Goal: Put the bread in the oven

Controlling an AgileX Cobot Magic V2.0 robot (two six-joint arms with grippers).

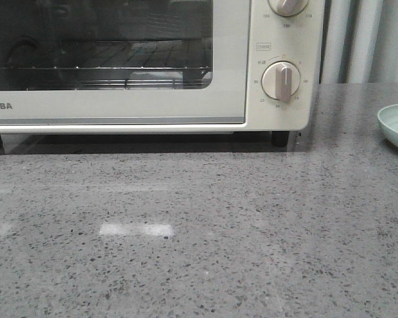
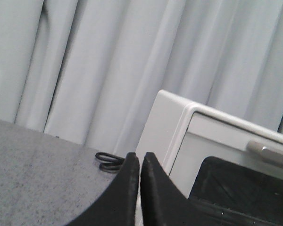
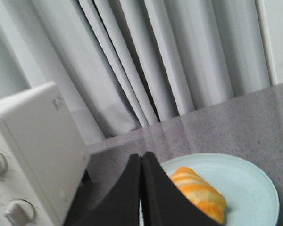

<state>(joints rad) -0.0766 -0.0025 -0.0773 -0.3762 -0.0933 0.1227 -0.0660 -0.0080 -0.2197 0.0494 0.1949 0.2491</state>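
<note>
You have the oven (image 1: 152, 66) standing on the grey worktop (image 1: 199, 225) with its door shut and 2 dials showing. The bread (image 3: 198, 192) lies on a pale green plate (image 3: 250, 183) to the oven's right, apart from it. Your left claw (image 2: 140, 162) is pressed together and empty beside the oven; your right claw (image 3: 141, 162) is likewise pressed together, above the plate's near rim.

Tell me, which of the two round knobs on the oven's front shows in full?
The lower dial. Its whole face and ring of numbers are in the front view, while the upper dial is cut off by the picture's top edge.
</note>
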